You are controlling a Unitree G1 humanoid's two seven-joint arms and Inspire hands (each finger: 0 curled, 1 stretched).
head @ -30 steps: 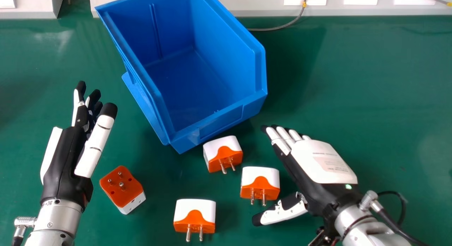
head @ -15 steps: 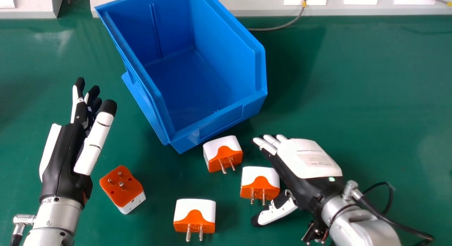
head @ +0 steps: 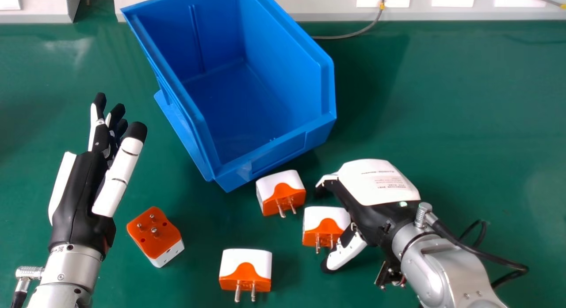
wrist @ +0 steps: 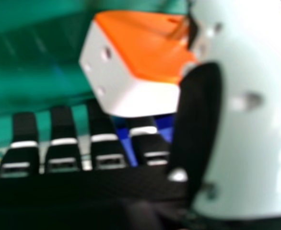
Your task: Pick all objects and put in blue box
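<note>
Curling since the earlier frame, the right hand [head: 376, 182] has bent its fingers downward. Left of the box [head: 281, 153], the left hand [head: 82, 195] is spread, probably kept clear; the left plug [head: 154, 235] lies before the box's left side. Farther right in front are the front plug [head: 246, 268], then the middle plug [head: 280, 193] nearest the box, and the right plug [head: 325, 219], with the right hand bent round it, presumably for lifting. Its right side is partly hidden; I cannot tell how firm the pinch is.

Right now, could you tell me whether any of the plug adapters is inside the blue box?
No, all four adapters lie on the green table, outside the blue box.
</note>
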